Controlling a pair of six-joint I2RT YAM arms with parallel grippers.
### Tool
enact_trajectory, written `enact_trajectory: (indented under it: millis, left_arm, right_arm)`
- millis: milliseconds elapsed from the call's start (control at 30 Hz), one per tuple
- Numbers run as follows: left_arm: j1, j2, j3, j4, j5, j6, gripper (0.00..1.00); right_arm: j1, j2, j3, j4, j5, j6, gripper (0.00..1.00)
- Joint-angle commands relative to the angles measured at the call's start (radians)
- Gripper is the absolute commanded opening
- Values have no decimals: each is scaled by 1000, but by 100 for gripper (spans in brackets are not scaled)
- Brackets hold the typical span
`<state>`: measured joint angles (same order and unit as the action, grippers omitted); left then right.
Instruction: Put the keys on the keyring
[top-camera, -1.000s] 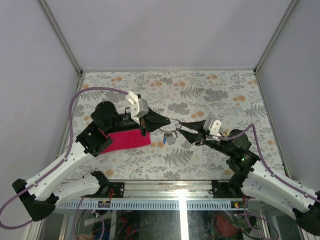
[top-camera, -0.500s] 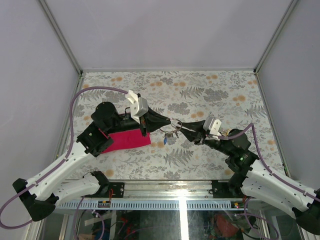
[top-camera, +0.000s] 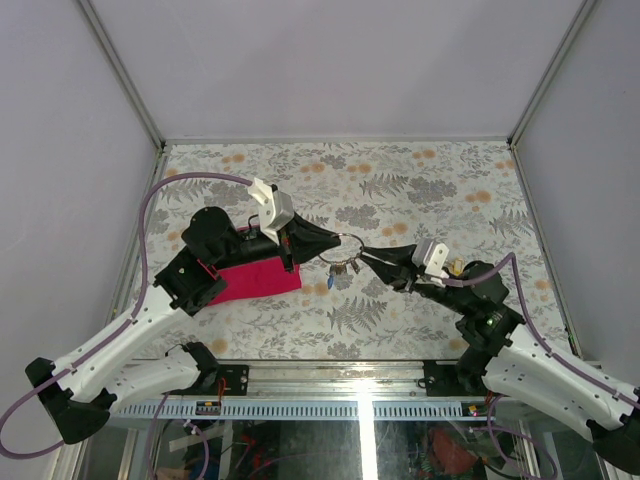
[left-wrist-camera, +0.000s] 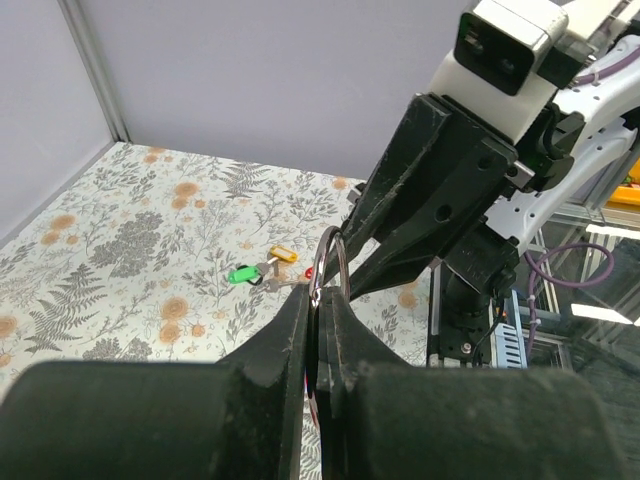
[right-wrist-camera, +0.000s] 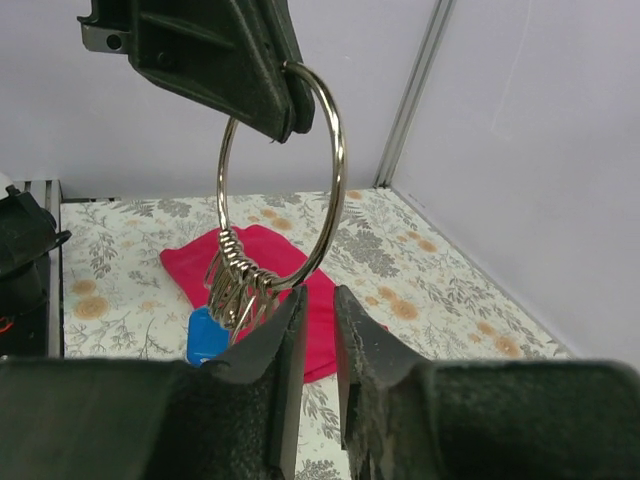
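My left gripper (top-camera: 334, 243) (left-wrist-camera: 320, 300) is shut on the top of the keyring (top-camera: 346, 251) (left-wrist-camera: 329, 262) (right-wrist-camera: 285, 180), a large silvery ring held upright above the table. Several small wire rings (right-wrist-camera: 240, 280) bunch at its lower left. A blue key (top-camera: 331, 283) (right-wrist-camera: 208, 338) shows below them; I cannot tell whether it hangs or lies. Green (left-wrist-camera: 240, 273) and yellow (left-wrist-camera: 283, 256) keys lie on the table beyond the ring. My right gripper (top-camera: 367, 255) (right-wrist-camera: 318, 293) sits just under the ring's lower edge, jaws a narrow gap apart with nothing between them.
A magenta cloth (top-camera: 255, 278) (right-wrist-camera: 270, 258) lies on the floral table (top-camera: 400, 180) under my left arm. Grey walls and metal frame posts (top-camera: 125, 85) close in the table on three sides.
The right gripper's jaws have narrowed and its wrist has barely moved. The left gripper has kept its hold and barely moved the keyring.
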<state>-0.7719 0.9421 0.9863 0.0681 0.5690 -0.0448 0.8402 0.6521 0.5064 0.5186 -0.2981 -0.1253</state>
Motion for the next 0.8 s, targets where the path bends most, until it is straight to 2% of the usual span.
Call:
enact_trajectory:
  millis: [0,233,767]
  left_arm:
    - [2,-15,1,77,-33,-12,0]
    - [1,-13,14,35,-86,6,0]
    - [1,2,22,40,-78,2,0]
  right_arm:
    - [0,-47,11,-52,37,-57,25]
    - [0,-110,31,-170,59,-69,37]
    - [0,-13,50,-109,13,-74,37]
